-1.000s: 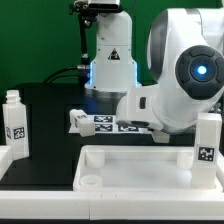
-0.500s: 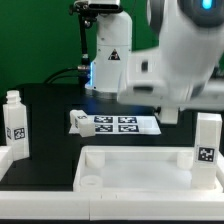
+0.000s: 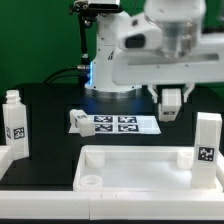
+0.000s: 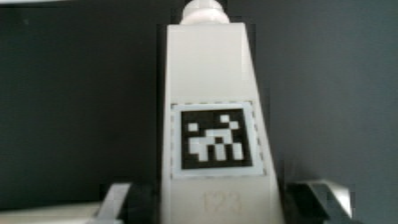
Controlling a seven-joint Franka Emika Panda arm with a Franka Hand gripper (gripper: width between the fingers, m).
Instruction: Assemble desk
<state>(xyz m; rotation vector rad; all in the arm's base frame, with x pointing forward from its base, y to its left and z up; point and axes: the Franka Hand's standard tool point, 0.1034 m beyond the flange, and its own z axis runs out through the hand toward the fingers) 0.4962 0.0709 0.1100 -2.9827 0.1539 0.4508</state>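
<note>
Exterior view, arm: the two-finger gripper (image 3: 171, 106) of the white robot arm hangs in the air over the black table (image 3: 50, 105), above the end of the marker board (image 3: 118, 123) on the exterior view's right.
Wrist view, grip: narrow hold; dark fingers (image 4: 320, 193) flank a white plastic peg leg (image 4: 214, 80) with a black-and-white square tag and a rounded tip.
Desk top: the white rimmed rectangular plastic tray (image 3: 135, 156) lies in the foreground, with a round socket (image 3: 90, 183) in its corner at the exterior view's left.
Second leg (image 3: 14, 120): upright on the table, apart from the tray, on the exterior view's left.
Third leg (image 3: 207, 140): upright at the tray's right end; whether it is seated in a socket cannot be told.
Small tagged white piece (image 3: 78, 120): on the marker board's left end.
</note>
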